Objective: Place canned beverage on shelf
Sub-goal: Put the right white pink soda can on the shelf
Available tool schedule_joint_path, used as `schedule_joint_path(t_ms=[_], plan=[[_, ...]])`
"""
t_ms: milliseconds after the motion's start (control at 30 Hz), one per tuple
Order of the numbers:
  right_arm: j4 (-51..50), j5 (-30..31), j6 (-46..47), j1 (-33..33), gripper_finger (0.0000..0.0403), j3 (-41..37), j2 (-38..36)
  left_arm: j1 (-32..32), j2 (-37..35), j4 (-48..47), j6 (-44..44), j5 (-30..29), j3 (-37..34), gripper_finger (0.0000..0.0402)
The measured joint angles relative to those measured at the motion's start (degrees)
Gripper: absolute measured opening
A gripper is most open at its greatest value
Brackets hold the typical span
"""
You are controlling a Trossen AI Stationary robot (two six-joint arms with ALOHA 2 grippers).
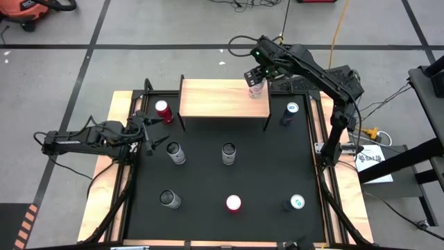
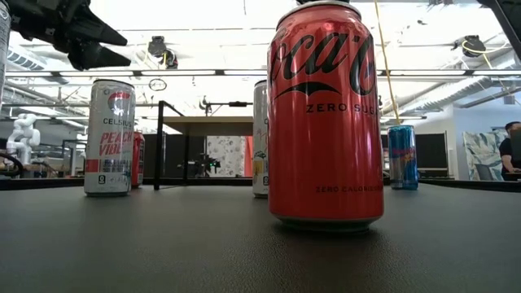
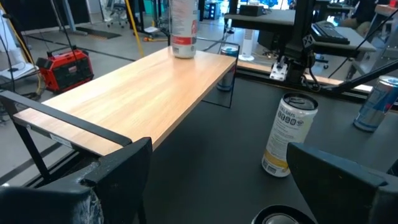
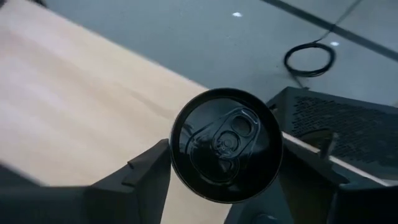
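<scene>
The shelf (image 1: pixel 223 97), a light wood top on thin black legs, stands at the far middle of the black mat. A white can with a black top (image 4: pixel 227 144) stands upright on the shelf's far right corner; it also shows in the left wrist view (image 3: pixel 184 28). My right gripper (image 1: pixel 258 73) is above it, part open around the can. My left gripper (image 1: pixel 154 139) is open and empty, high over the mat's left side, left of the shelf; its fingers frame a pale can (image 3: pixel 289 134) that stands farther off. My right gripper comes at the can from above, fingers pointing down. Its two fingers (image 4: pixel 146 171) stand against opposite sides of the can's upper body (image 4: pixel 180 168), just under the rim. The can is upright, with its base on the shelf's top.
Several cans stand on the mat: a red one (image 1: pixel 163 110) left of the shelf, a blue one (image 1: pixel 290 112) to its right, two in the middle (image 1: pixel 175 153) (image 1: pixel 229 153), three near the front, among them a red Coke Zero can (image 2: pixel 326 114).
</scene>
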Motion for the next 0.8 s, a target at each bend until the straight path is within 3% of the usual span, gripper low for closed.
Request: schedule_joint_path(t_ms=[100,800], plan=[[-0.3,2.6,0.3,0.1,0.0235,0.0,0.5,0.0,0.0,-0.3,0.0,0.0,0.0,0.0380],[1.5,4.6,5.7,2.2,0.0235,0.3,2.7,0.0,0.0,-0.9,-0.1,0.0,0.0,0.0380]])
